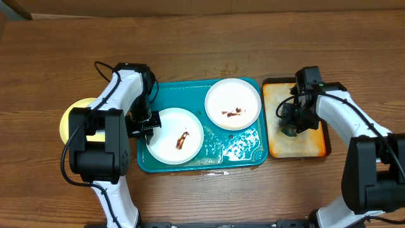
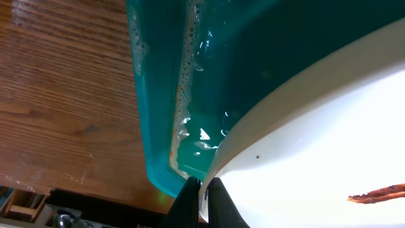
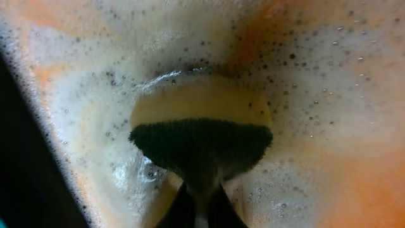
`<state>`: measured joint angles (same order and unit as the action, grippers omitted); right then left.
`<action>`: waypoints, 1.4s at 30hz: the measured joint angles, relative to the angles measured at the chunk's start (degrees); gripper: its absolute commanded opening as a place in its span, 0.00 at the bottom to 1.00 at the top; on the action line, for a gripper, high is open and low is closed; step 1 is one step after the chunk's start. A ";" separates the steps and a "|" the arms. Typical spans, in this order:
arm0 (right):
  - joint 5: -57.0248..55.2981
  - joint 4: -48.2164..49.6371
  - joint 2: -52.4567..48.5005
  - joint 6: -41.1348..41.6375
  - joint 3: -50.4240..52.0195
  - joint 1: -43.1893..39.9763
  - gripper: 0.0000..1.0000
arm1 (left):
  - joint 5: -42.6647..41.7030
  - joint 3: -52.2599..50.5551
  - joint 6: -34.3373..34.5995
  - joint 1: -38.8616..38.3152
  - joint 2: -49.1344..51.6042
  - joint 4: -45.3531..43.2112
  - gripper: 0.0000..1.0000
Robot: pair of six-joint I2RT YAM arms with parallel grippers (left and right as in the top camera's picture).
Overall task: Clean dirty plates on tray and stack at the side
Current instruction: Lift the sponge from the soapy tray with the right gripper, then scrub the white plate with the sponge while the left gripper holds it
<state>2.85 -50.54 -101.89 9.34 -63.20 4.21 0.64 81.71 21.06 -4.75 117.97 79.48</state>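
Wooden tabletop (image 1: 202,50), seen from overhead, with both arms reaching in from the near edge. At the centre lies the teal-blue tray (image 1: 247,152), its floor wet, with soap bubbles along the left wall and near the near-right corner. Just beside its right edge sits the smaller orange tray (image 1: 304,142), dark-rimmed and covered in pale foam. Two of the plates rest in the teal-blue tray. The left white plate (image 1: 168,136) occupies the near-left part and the right white plate (image 1: 233,95) the far-right part, their rims close together. Each bears a brown smear near its middle, one on the left plate (image 1: 182,140) and one on the right plate (image 1: 234,113). The yellow-green plate (image 1: 68,120) lies on the bare tabletop to the left of the tray, well apart from it and partly hidden by the left arm. A sponge (image 3: 201,123), yellow with a dark green scouring face, rests in the foam of the orange tray. The left claw (image 2: 202,193) is clamped on the left rim of the left white plate, where the rim passes between its fingers. The right claw (image 3: 201,206) is clamped on the sponge, pinching it at its dark green side.
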 measured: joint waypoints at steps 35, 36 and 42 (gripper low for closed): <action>22.12 5.99 7.69 3.10 -8.59 27.34 0.04 | -1.46 -0.07 0.00 -0.04 0.00 -1.75 0.04; 21.05 7.45 7.21 5.27 -8.59 29.77 0.04 | -1.53 -0.07 0.00 -0.04 0.00 -1.75 0.04; 16.04 15.21 2.45 15.91 -8.59 39.32 0.04 | -1.88 -0.07 0.00 -0.04 0.00 -1.75 0.04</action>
<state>18.90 -35.33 -99.44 25.26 -71.79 43.53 -1.23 81.65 21.06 -4.80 117.97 77.73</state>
